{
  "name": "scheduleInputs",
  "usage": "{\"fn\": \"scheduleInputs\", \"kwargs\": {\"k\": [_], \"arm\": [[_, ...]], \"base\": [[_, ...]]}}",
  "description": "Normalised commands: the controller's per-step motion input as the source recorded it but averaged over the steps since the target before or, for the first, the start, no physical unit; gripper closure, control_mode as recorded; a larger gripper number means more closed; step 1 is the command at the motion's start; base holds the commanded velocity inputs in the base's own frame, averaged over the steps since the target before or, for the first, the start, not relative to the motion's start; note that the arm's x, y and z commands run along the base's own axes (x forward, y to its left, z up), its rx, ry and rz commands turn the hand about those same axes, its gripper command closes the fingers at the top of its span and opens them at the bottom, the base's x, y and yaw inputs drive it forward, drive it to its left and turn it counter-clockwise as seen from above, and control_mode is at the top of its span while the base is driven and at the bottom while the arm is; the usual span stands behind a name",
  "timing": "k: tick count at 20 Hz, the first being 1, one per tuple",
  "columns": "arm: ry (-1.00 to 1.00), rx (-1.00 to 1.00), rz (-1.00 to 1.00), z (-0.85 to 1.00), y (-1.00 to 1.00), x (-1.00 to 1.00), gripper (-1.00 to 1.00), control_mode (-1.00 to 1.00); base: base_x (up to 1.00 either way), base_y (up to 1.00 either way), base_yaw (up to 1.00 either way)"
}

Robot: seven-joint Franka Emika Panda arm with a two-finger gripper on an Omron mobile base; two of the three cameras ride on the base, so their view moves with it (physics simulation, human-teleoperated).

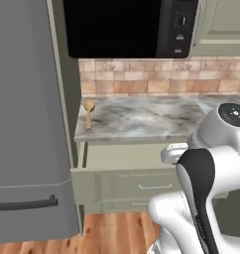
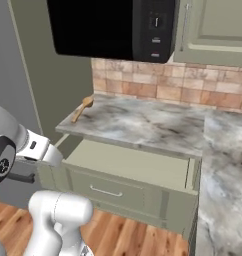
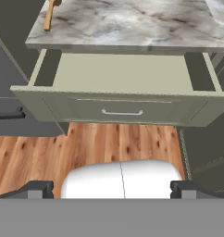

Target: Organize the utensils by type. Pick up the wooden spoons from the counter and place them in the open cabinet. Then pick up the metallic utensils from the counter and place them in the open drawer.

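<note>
End effector (image 3: 112, 190): its two dark fingertips (image 3: 36, 190) are being shown far apart at the bottom of the hand view, with nothing clamped between them; it is being held above the wooden floor (image 3: 109, 141), in front of the drawer.
Drawer (image 3: 121, 76): the pale olive-green drawer is being shown pulled out under the counter edge, its slim silver bar handle (image 3: 122, 112) facing the camera; no utensil is being seen on the visible part of its inside.
Counter (image 1: 142, 119): the grey-white marbled slab is being backed by a brown-tile backsplash (image 1: 156, 74).
Wooden spoon (image 1: 89, 113): one orange-brown spoon is being seen lying on the counter near its left end, bowl toward the backsplash, handle pointing toward the front edge; well apart from the end effector.
Microwave (image 1: 127, 27): the black unit is being seen hanging above the counter.
Wall cabinet (image 2: 213, 30): a grey-green panelled door is being shown right of the microwave.
</note>
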Motion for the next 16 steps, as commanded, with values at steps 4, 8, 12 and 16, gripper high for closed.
{"fn": "scheduleInputs", "kwargs": {"k": [4, 8, 12, 16], "arm": [[0.0, 0.0, 0.0, 0.0, 0.0, 0.0, -1.0, 1.0], [0.0, 0.0, 0.0, 0.0, 0.0, 0.0, -1.0, 1.0], [0.0, 0.0, 0.0, 0.0, 0.0, 0.0, -1.0, 1.0], [0.0, 0.0, 0.0, 0.0, 0.0, 0.0, -1.0, 1.0]], "base": [[0.24, 0.33, 0.0], [0.34, 0.45, 0.0], [0.36, 0.38, -0.02], [0.34, 0.11, -0.02]]}}
